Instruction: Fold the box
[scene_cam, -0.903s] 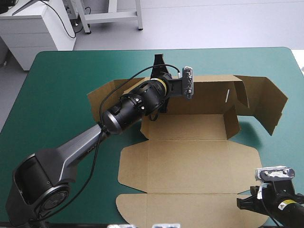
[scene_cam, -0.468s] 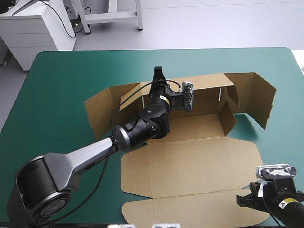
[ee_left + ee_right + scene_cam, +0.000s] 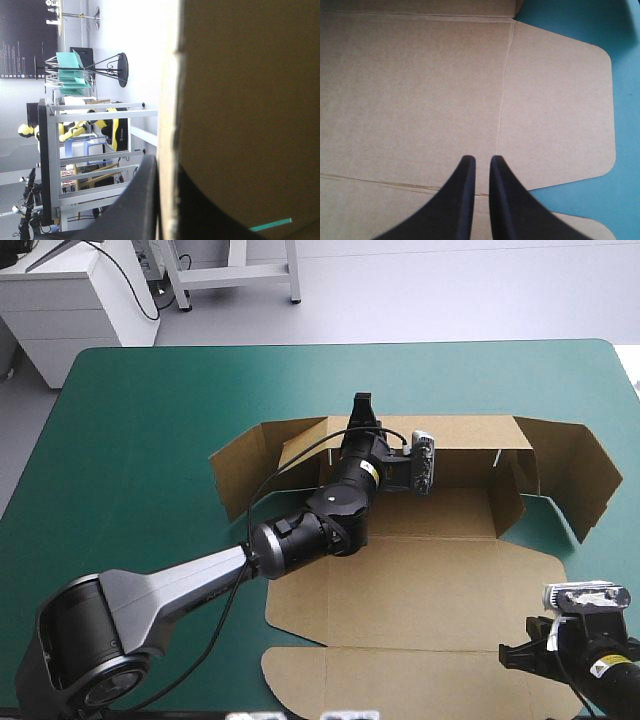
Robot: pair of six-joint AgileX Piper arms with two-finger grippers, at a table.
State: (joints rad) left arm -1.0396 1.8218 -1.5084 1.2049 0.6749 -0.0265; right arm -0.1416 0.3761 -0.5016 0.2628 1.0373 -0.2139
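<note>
The brown box [image 3: 420, 585] lies open in the middle of the teal-green table, its lid panels flat toward the near edge. Its back wall [image 3: 460, 435] stands raised, with side flaps angled outward at both ends. My left gripper [image 3: 359, 422] is shut on the top edge of that back wall. In the left wrist view the board [image 3: 250, 100] runs edge-on between the black fingers [image 3: 142, 200] of the left gripper [image 3: 166, 169]. My right gripper [image 3: 508, 658] hovers at the near right corner. Its right wrist view shows the right gripper [image 3: 479, 160] slightly open above the flat lid [image 3: 410, 85], holding nothing.
The right side flap [image 3: 585, 475] of the box reaches close to the table's right edge. Bare teal-green cover [image 3: 130, 440] stretches to the left of the box and along the far edge. A rounded lid tab [image 3: 560, 110] lies on the cover beside my right gripper.
My left gripper has moved right and nearer with the back wall in its grip, and the whole box has slid right with it. The right gripper has barely moved.
</note>
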